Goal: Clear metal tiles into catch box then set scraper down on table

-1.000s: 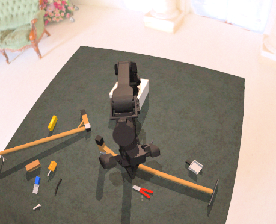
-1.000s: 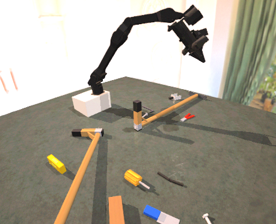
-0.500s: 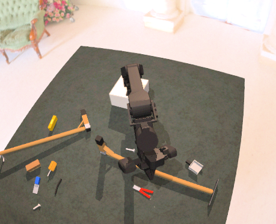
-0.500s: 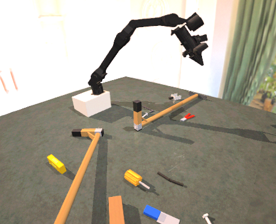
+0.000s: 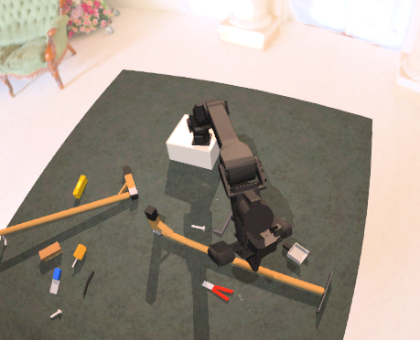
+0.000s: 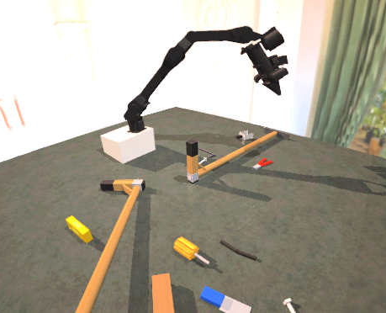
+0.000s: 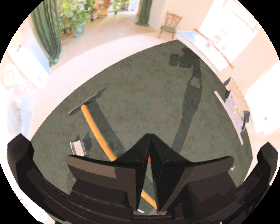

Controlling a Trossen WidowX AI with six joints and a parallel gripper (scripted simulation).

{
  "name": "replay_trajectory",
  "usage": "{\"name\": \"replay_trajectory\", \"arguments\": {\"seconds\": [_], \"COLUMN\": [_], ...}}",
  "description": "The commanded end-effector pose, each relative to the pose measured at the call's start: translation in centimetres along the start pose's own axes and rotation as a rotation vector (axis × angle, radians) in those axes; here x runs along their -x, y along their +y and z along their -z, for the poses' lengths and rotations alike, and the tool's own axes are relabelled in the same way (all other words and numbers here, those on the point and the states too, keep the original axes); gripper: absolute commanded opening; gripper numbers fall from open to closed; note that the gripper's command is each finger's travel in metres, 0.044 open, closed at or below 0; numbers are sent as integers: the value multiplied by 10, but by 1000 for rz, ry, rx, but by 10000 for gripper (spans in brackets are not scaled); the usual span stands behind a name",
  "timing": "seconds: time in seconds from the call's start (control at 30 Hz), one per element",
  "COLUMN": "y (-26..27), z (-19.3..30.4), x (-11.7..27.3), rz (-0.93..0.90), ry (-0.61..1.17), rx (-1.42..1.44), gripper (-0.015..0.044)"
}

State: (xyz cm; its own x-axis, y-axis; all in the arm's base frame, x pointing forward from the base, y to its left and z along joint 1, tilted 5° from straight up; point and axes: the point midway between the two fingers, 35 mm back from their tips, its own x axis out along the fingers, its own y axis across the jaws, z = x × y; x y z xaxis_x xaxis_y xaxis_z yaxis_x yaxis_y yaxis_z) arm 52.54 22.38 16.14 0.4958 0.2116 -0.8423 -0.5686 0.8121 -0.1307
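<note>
My gripper (image 5: 256, 265) (image 6: 277, 89) (image 7: 148, 163) is shut and empty, high in the air above the table. Below it lies a long scraper (image 5: 275, 274) (image 6: 236, 153) (image 7: 98, 132) with an orange shaft. Its black grip (image 5: 150, 212) (image 6: 191, 149) stands upright at one end and its dark blade (image 5: 325, 292) (image 6: 278, 134) is at the other. A small grey open box (image 5: 297, 253) (image 6: 245, 135) sits beside the shaft near the blade end. A second long scraper (image 5: 65, 212) (image 6: 110, 248) lies to the left. I cannot make out a steel plate or metal tiles.
The arm's white base block (image 5: 190, 148) (image 6: 127, 145) stands mid-table. Scattered around are red pliers (image 5: 218, 290) (image 6: 262, 163), a hex key (image 5: 222, 227), a bolt (image 5: 198, 227), a yellow block (image 5: 80, 185) (image 6: 79, 229), an orange screwdriver (image 5: 78, 252) (image 6: 187, 249), a wood block (image 5: 50, 250) and a blue-white block (image 5: 56, 280).
</note>
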Motion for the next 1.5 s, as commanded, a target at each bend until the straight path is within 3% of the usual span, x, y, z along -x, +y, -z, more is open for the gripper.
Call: {"name": "replay_trajectory", "arguments": {"seconds": [0.0, 1.03, 1.47], "y": [18, 143, 149], "z": [1, 11, 18], "x": [-9, -40, -58], "rz": [-15, -123, -128], "ry": [18, 106, 113], "rx": [-5, -15, -17], "gripper": [0, 0, 0]}}
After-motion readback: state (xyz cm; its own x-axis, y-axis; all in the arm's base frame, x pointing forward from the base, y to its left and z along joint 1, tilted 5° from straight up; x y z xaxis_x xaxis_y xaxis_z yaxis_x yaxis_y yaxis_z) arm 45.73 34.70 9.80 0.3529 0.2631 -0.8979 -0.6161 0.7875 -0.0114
